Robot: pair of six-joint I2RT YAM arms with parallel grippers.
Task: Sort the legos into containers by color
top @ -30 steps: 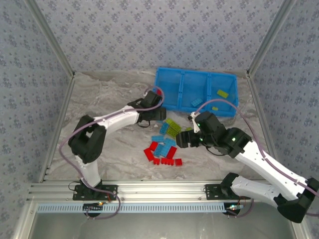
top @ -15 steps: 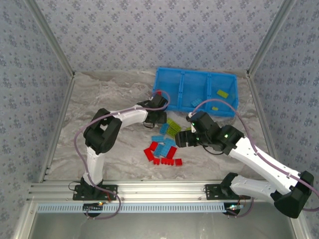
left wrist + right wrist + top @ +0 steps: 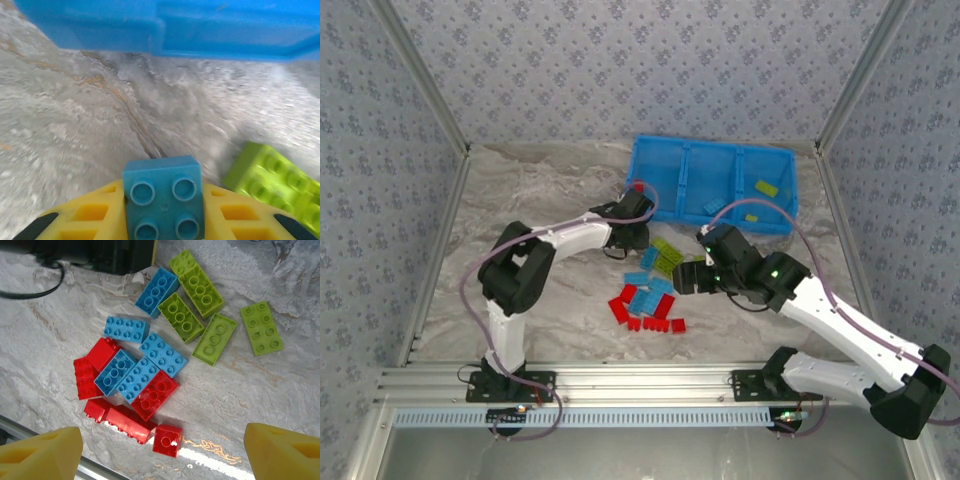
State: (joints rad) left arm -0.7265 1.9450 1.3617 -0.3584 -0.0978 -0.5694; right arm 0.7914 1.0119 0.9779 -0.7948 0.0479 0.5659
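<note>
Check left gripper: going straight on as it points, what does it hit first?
Probably the near wall of the blue tray, past bare table. The left gripper, holding a blue brick, may graze the table first; depth is unclear.

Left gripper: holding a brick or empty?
Holding. The left gripper is shut on a small light blue four-stud plastic brick, which sits between its yellow fingers in the wrist view.

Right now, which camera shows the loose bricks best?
The right wrist view: the loose bricks lie sharp, studs countable. The top external view shows them tiny; the left wrist view catches one green brick, blurred.
</note>
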